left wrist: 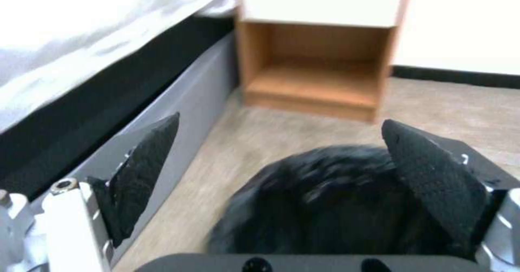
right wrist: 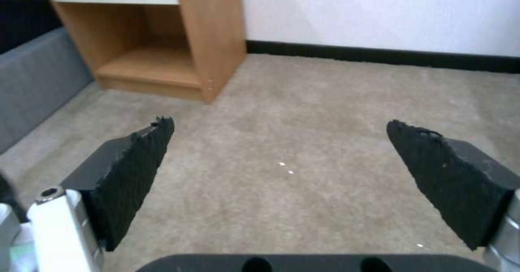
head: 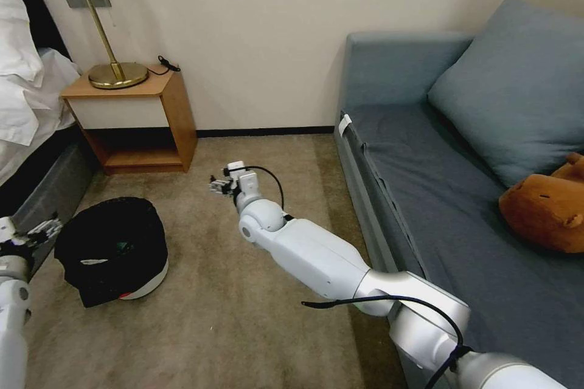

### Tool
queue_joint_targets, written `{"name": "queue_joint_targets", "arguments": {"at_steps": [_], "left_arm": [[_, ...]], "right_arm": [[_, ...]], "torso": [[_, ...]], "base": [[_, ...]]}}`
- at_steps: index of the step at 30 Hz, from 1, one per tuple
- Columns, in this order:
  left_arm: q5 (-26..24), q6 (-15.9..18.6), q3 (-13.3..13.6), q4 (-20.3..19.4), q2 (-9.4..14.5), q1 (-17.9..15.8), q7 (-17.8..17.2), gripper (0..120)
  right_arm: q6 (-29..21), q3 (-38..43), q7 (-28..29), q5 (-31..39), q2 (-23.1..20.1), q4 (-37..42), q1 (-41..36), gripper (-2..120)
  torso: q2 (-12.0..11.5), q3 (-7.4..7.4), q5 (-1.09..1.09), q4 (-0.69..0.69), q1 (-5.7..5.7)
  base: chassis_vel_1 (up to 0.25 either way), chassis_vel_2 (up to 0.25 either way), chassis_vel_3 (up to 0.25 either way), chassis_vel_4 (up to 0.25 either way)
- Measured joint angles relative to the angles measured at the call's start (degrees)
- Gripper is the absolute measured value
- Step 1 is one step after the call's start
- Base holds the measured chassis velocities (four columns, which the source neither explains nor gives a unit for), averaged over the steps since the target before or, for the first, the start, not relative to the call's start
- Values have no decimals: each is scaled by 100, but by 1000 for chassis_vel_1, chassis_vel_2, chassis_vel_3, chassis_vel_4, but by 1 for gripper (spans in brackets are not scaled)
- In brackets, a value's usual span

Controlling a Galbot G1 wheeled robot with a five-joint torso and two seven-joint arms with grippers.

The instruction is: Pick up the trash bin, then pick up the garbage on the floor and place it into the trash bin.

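Note:
The trash bin (head: 149,282) stands on the carpet at the left, its white body showing a red trace at the base and a crinkled black bag draped over its rim. My left gripper (head: 45,230) hovers open just left of the bin, beside the bed base. In the left wrist view the bin's black bag (left wrist: 325,199) bulges low between the spread pads of the left gripper (left wrist: 279,125). My right gripper (head: 220,185) reaches out over carpet at the middle of the floor. It is open and holds nothing (right wrist: 279,121). The garbage is small white scraps on the carpet.
A wooden nightstand (head: 173,115) with a brass lamp (head: 115,73) stands against the back wall. The bed (head: 24,103) with its grey base runs along the left. A blue sofa (head: 426,158) with a cushion and a brown plush toy (head: 547,209) fills the right.

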Motion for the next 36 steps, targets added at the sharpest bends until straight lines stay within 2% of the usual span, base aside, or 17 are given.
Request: {"name": "queue_joint_targets", "arguments": {"at_steps": [2, 3, 5, 6, 8, 11, 13, 14, 16, 21, 27, 36], "left_arm": [[61, -23, 270, -31, 0, -142, 100, 100], [61, -23, 270, -31, 0, -142, 100, 100], [116, -40, 534, 8, -68, -326, 150, 100], [116, -40, 534, 8, -68, -326, 150, 100], [226, -56, 816, 145, -210, -601, 169, 100], [255, -56, 928, 178, -270, -699, 169, 100], [284, -40, 1127, 194, -357, -839, 168, 100], [284, -40, 1127, 194, -357, -839, 168, 100], [293, -20, 1355, 237, -426, -1013, 161, 100], [308, 15, 1619, 302, -492, -1236, 88, 100], [393, 29, 1757, 328, -537, -1300, 22, 100], [458, 30, 1736, 366, -553, -1221, 8, 100]], "right_arm": [[36, 189, -43, -177, 0, -125, -72, 100], [36, 189, -43, -177, 0, -125, -72, 100], [114, 340, -134, -389, -1, -226, -149, 100], [114, 340, -134, -389, -1, -226, -149, 100], [171, 514, -247, -605, 0, -325, -243, 100], [201, 617, -302, -711, 1, -364, -278, 100], [262, 821, -400, -894, -1, -430, -317, 100], [262, 821, -400, -894, -1, -430, -317, 100], [310, 1037, -497, -1063, 0, -491, -359, 100], [397, 1405, -641, -1279, -1, -668, -444, 100], [491, 1670, -790, -1427, -1, -755, -561, 100], [567, 1897, -863, -1618, -1, -773, -710, 100]], "torso": [[0, 0, -1, -1, 0], [0, 0, -1, -1, 0], [0, 0, 1, -2, 0], [0, 0, 1, -2, 0], [0, 1, 0, 0, 0], [0, 0, 0, -1, 0], [0, 1, 0, -2, 0], [0, 1, 0, -2, 0], [0, 1, 0, 1, 0], [0, 1, 1, -2, 0], [0, 1, 0, 0, 0], [0, 0, 0, 0, 0]], "base": [[0, 0, 0, 0], [0, 0, 0, 0], [0, 0, 0, 0], [0, 0, 0, 0], [0, 0, 0, 0], [0, 0, 0, 0], [0, 0, 0, 0], [0, 0, 0, 0], [0, 0, 0, 0], [0, 0, 0, 0], [0, 0, 0, 0], [0, 0, 0, 0]]}}
